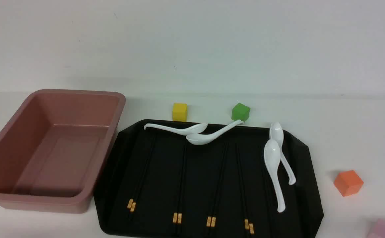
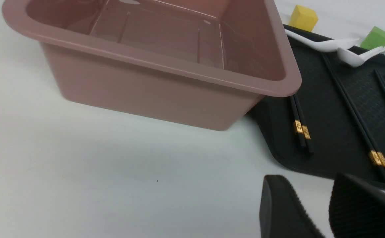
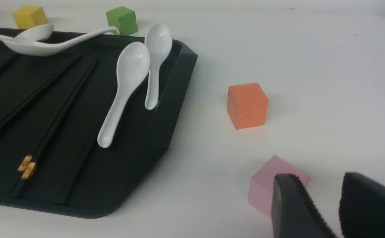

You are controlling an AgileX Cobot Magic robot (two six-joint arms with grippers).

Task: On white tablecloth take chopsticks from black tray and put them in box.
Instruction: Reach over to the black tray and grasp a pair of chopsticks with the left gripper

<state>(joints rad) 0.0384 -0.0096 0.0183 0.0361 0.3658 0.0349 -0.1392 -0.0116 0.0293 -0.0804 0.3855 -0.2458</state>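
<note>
In the front view, four pairs of chopsticks [image 1: 177,217] lie in the black tray [image 1: 308,185] at lower centre. Their long axes run from bottom to top of the frame, with the gold bands lowest. The empty box [image 1: 30,196] sits just left of the tray on the white tablecloth [image 1: 344,138]. Neither gripper shows.

In the left wrist view, the left gripper [image 2: 306,188], at lower right, is released and empty. The leftmost pair [image 2: 300,127] lies just above it.

In the right wrist view, the right gripper [image 3: 318,185], at lower right, is likewise parted and empty, well apart from the tray. The left arm looks nearer.
</note>
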